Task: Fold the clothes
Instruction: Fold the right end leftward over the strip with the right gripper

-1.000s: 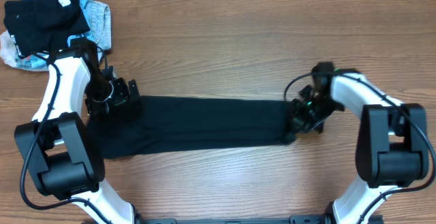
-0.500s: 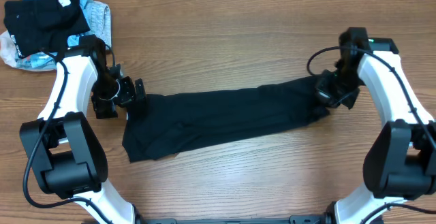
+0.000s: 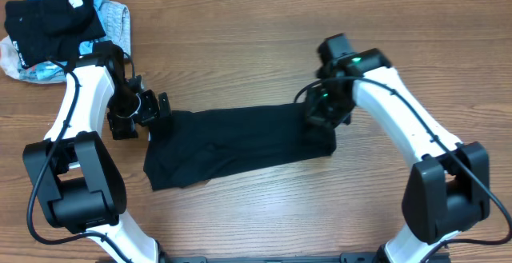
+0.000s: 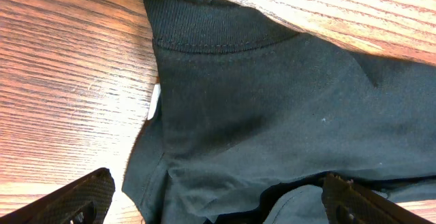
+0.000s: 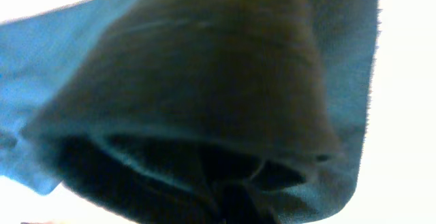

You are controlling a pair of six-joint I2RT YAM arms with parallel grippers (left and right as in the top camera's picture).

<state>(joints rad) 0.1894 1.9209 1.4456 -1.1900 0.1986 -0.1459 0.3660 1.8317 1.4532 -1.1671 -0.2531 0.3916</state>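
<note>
Label [image 4: 154, 103] white, unreadable, by collar | clothes [image 3: 240, 145] right edge grasped by right end effector [image 3: 323, 117] | left end effector [image 3: 154, 107] released, beside left edge over desk [image 3: 264, 47]

Overhead: bright, even light from above; desk [image 3: 240, 55] grain sharp, shadows soft and faint. The clothes [image 3: 240, 139] read near-solid black, little fold detail. L wrist: sharp, stitching legible, mild glare on wood at top-right. R wrist: fabric too close, out of focus, blue cast; bkgd blown white.
</note>
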